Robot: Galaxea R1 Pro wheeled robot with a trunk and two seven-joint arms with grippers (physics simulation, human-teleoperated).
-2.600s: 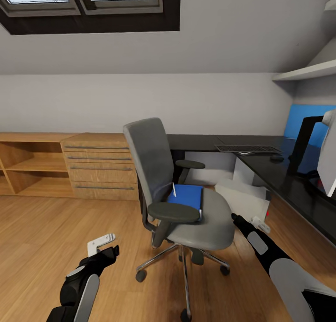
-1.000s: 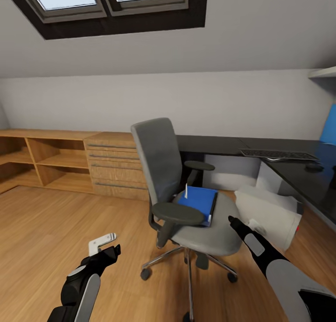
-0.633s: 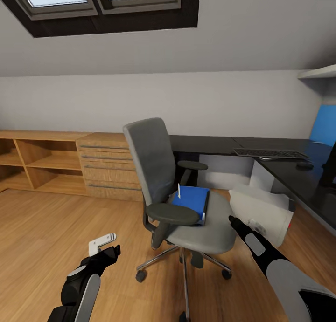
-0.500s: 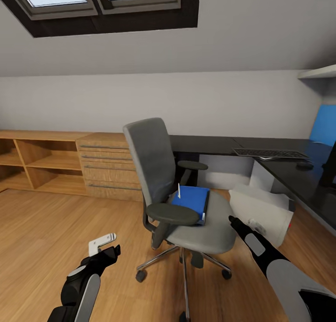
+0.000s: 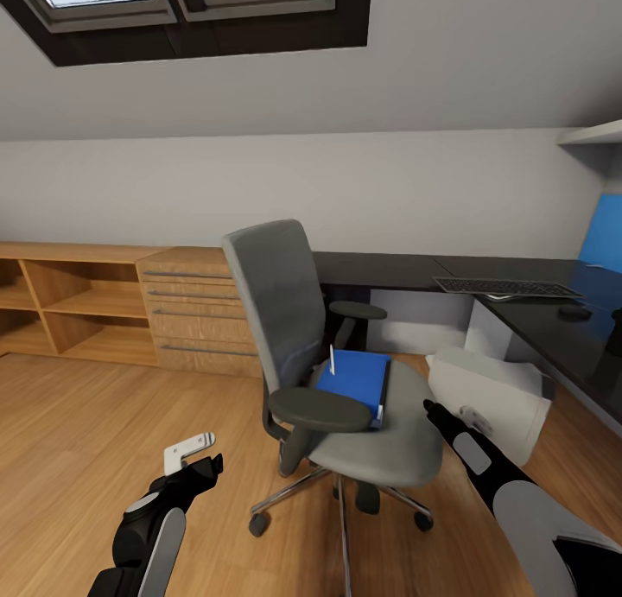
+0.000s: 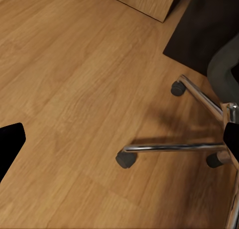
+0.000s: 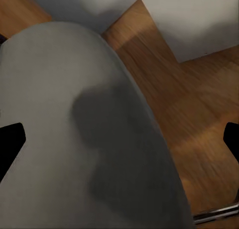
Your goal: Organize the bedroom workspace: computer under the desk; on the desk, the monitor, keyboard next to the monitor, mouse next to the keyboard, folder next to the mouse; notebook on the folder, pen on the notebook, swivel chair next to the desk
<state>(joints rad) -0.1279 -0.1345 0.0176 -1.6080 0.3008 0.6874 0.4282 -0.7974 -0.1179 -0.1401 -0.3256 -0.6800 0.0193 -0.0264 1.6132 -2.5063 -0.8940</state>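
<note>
The grey swivel chair [image 5: 285,303] stands mid-room on the wood floor, a little out from the black L-shaped desk [image 5: 380,269]. On its seat lies the blue folder [image 5: 356,378], with a thin white stick upright at its edge by the backrest. The keyboard [image 5: 501,287] and the mouse [image 5: 573,313] lie on the desk. The light grey computer [image 5: 492,398] rests on the floor by the desk. My right gripper [image 5: 429,407] hangs open just right of the seat [image 7: 89,139]. Low and left of the chair, my left gripper [image 5: 206,461] is open over the floor beside the chair's chrome base [image 6: 199,144].
A light wood cabinet [image 5: 194,308] with drawers and open shelves runs along the back wall at left. A blue panel [image 5: 605,238] shows at the far right above the desk. Wood floor [image 5: 95,424] spreads out left of the chair.
The whole view has swung left since the first frame, taking the monitor out of sight, and has lately crept closer to the chair. Both arms hold the same pose. The folder stays on the seat.
</note>
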